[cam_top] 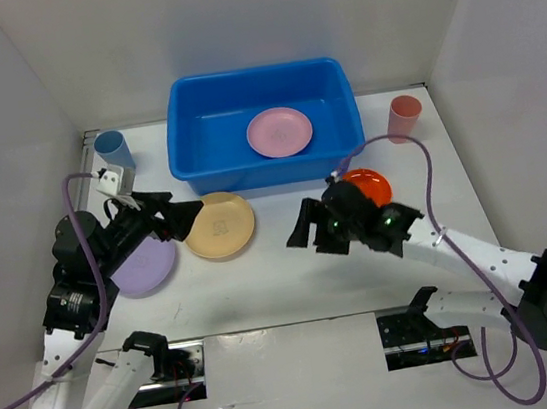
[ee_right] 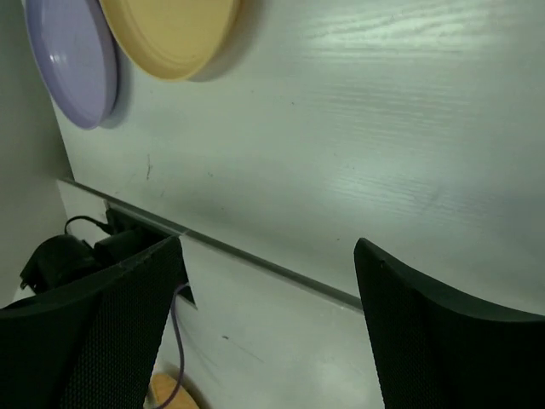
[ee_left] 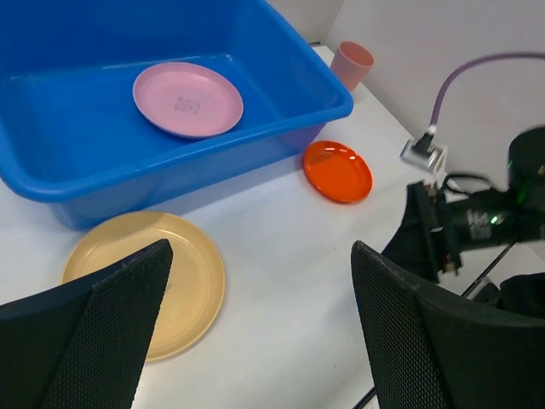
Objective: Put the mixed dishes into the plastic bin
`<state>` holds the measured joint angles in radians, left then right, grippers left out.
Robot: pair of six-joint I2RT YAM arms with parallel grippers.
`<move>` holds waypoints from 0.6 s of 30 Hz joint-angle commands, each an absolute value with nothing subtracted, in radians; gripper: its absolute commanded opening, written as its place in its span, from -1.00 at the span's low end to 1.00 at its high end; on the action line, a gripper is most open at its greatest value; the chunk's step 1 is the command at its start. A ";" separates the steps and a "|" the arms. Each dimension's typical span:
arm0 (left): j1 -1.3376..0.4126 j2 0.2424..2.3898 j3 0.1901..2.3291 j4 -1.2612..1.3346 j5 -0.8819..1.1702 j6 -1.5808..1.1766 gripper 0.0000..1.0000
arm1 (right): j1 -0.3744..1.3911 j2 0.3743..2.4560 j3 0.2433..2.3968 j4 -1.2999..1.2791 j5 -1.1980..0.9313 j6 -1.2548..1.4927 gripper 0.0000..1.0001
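In plastic bin (cam_top: 254, 73): pink plate (cam_top: 279, 131) | On tabletop, outside: tan plate (cam_top: 220, 225), lavender plate (cam_top: 146, 267), orange plate (cam_top: 372, 183), blue cup (cam_top: 113, 150), salmon cup (cam_top: 405, 116) | Your left gripper (ee_left: 260, 256), right gripper (ee_right: 268, 247): both spread apart, empty | Step: choosing a dish | Next: likely you lower right gripper over tan plate's rim

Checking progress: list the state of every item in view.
Bin, upright, holds one plate.
Pink plate, flat inside the bin.
Yellow plate, on the table.
Purple plate, on the table.
Orange plate, on the table.
Blue cup, upright on the table.
Pink cup, upright on the table.
Left gripper, jaws open, empty.
Right gripper, jaws open, empty.
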<state>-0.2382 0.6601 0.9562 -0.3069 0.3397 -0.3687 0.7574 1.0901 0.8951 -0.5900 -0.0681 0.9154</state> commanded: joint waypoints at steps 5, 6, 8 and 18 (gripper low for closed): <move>-0.241 0.632 0.939 -0.319 0.365 -0.364 0.84 | 0.908 1.127 0.640 0.202 0.209 1.319 0.49; -0.241 0.632 0.949 -0.319 0.365 -0.364 0.84 | 0.908 1.165 0.655 0.228 0.209 1.319 0.49; -0.241 0.623 0.950 -0.328 0.365 -0.364 0.84 | 0.919 1.299 0.707 0.229 0.225 1.319 0.49; -0.250 0.595 0.968 -0.368 0.374 -0.345 0.84 | 1.006 1.663 0.765 0.423 0.271 1.525 0.28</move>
<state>-0.2474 0.5995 0.9367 -0.3695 0.3492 -0.3660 0.9714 1.6379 0.7158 0.3031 0.1932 1.4372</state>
